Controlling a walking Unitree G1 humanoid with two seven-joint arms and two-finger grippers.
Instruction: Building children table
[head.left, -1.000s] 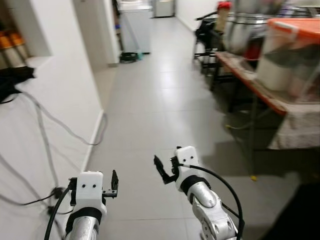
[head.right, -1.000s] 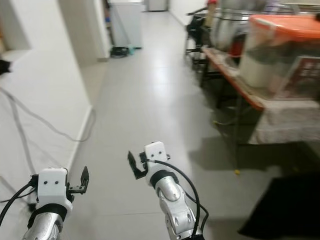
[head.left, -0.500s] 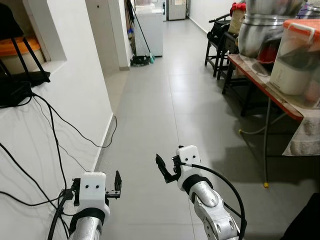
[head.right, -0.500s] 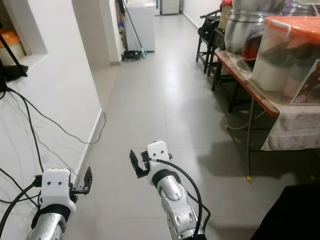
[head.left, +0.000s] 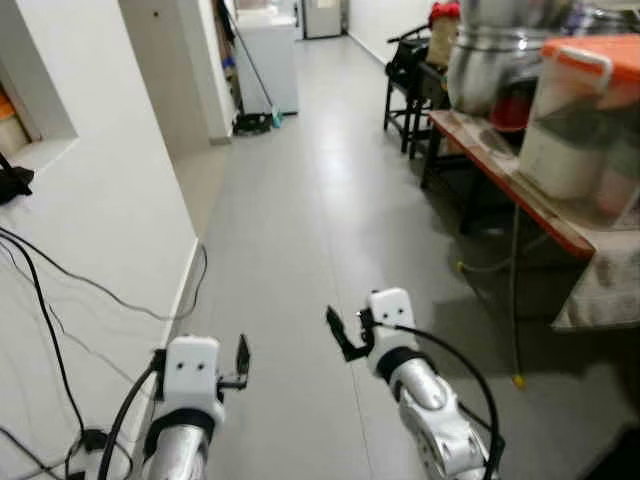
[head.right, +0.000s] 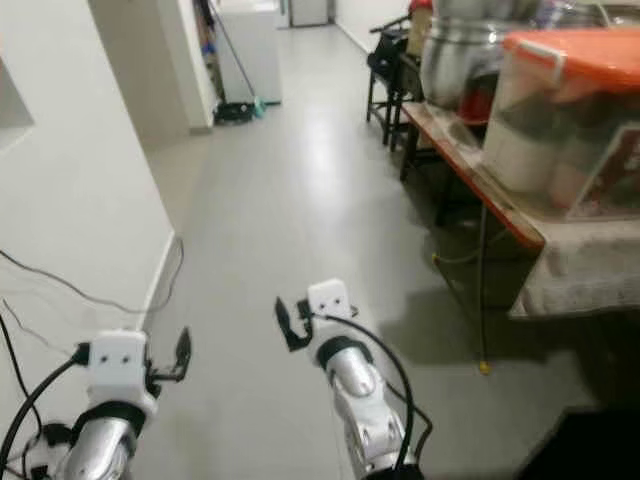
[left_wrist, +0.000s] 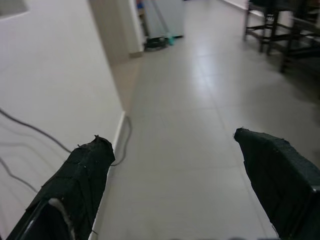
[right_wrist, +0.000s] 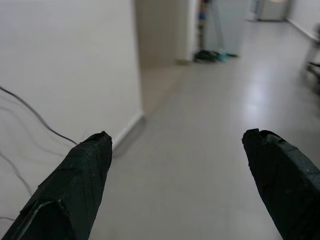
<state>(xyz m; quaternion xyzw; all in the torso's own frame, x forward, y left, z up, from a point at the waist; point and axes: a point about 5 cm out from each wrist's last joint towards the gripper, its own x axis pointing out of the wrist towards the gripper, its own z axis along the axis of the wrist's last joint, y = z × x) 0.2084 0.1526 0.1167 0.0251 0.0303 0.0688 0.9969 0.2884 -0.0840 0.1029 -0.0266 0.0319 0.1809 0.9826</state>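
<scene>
Two hands, left (head.left: 241, 362) and right (head.left: 338, 335), released over hallway floor (head.left: 300, 230).
Bench (head.left: 505, 170) with pots right; cables (head.left: 60, 300) on left wall.

Glossy grey tiled floor (head.left: 320, 180), matt white wall (head.left: 110, 200), shiny metal pot (head.left: 490, 50)

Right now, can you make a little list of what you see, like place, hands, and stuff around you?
place: hallway with grey tiled floor
left gripper: empty, jaws open, held over the floor
right gripper: empty, jaws open, held over the floor
robot's left side: white wall with black cables
robot's right side: table carrying a metal pot and an orange-lidded container
far end: white cabinet
</scene>
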